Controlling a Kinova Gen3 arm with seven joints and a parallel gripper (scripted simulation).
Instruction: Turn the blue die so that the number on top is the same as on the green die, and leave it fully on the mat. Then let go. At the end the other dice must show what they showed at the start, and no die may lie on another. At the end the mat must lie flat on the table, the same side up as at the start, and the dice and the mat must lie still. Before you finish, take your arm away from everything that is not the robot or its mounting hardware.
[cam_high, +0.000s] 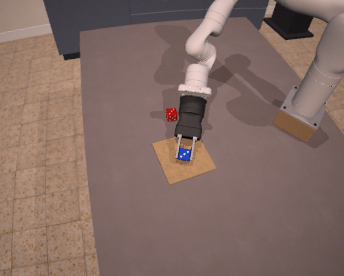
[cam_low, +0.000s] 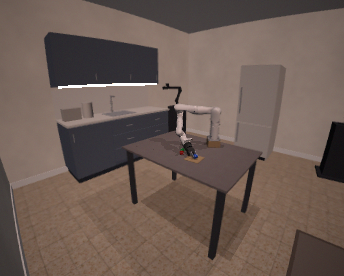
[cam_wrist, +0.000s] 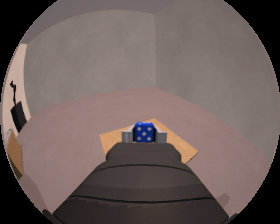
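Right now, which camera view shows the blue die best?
The top view: the blue die lies on the mat between the jaws, its upper face visible. The wrist view shows only one side face above the gripper body. The exterior view shows a tiny blue speck.

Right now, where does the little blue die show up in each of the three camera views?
Top view: the blue die sits between the gripper fingers, on the tan mat near the table's middle.
Exterior view: a small blue speck on the mat, at the arm's tip on the dark table.
Wrist view: just below centre, beyond the gripper's dark body, on the mat.
Shared landmark: the tan mat under the die.
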